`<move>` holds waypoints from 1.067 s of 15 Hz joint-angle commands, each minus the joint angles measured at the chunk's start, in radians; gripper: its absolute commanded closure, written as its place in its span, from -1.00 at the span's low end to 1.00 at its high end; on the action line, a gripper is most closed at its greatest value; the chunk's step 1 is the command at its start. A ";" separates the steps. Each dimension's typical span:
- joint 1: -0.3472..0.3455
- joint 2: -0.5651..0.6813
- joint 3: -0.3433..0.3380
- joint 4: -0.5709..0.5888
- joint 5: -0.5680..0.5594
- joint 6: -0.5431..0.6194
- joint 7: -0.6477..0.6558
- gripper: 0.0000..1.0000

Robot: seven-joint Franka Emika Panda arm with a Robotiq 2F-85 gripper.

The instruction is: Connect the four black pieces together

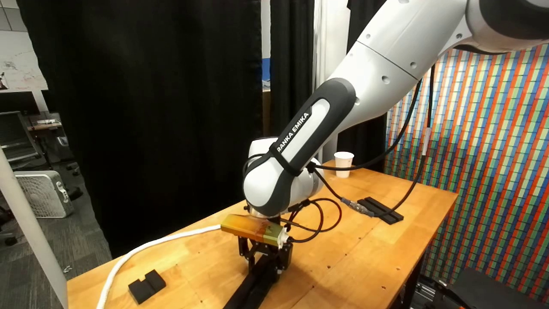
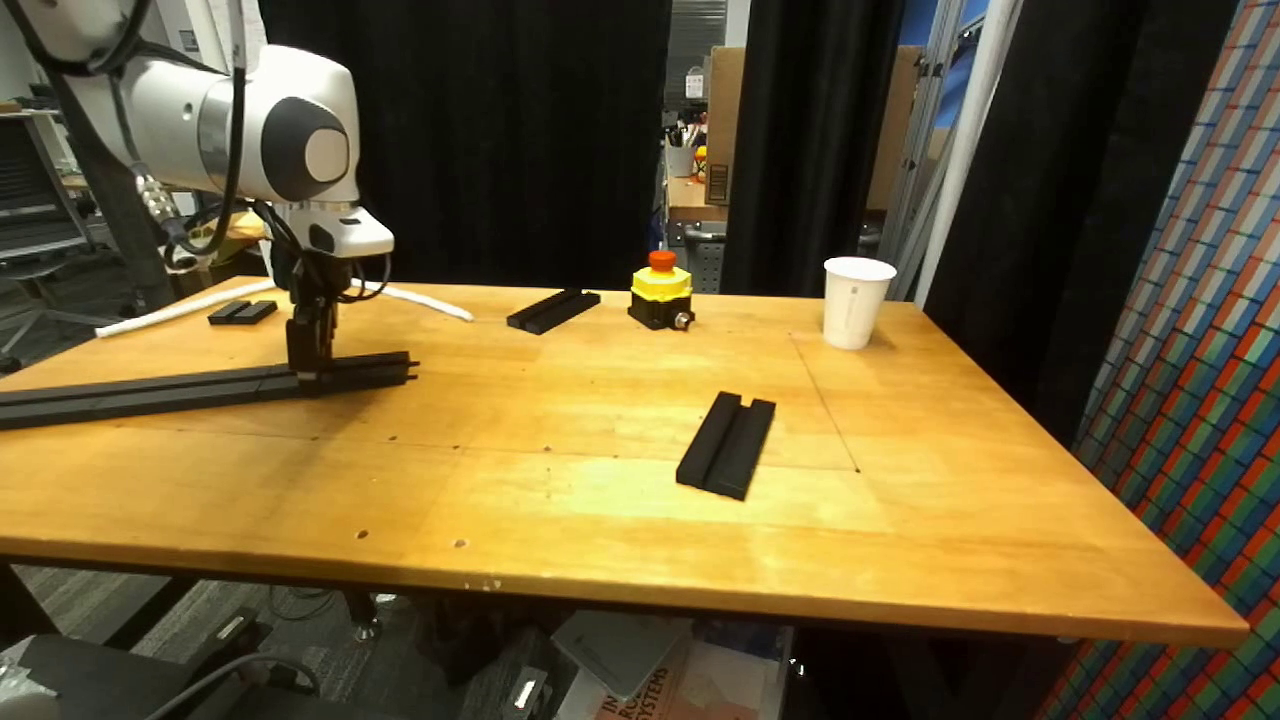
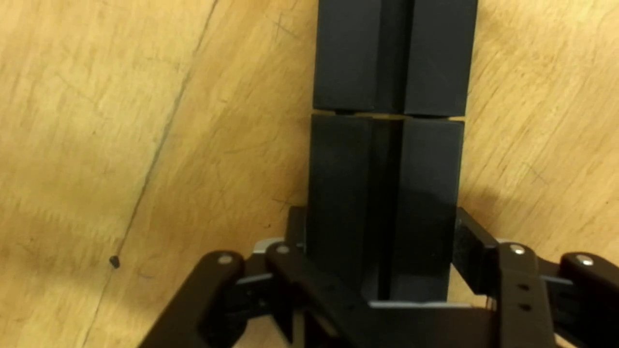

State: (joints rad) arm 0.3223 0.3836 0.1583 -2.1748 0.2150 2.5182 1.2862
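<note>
Black pieces (image 3: 430, 169) look like matt plastic, smooth-faced; tabletop (image 2: 600, 410) is wood, glossy sheen, fine scratches up close; gripper (image 3: 380, 237) dark and matt, shiny metal screw heads (image 3: 517, 249); arm shell (image 1: 399, 38) smooth white plastic by look, slight gloss; cup (image 2: 856, 305) looks like paper, matt; curtains (image 1: 150, 120) matt black cloth.

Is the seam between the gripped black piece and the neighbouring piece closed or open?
Slightly open: in the wrist view, thin slivers of the wooden table show between the gripped black piece and the neighbouring piece.
</note>
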 commanded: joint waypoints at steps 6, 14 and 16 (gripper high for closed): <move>0.084 -0.075 -0.011 -0.045 -0.037 0.041 0.136 -1.00; 0.058 -0.468 0.028 -0.148 -0.247 -0.319 0.346 -1.00; 0.018 -0.561 0.034 -0.177 -0.248 -0.416 0.270 -1.00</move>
State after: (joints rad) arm 0.4047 -0.0110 0.1675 -2.2679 -0.0109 2.2047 1.6149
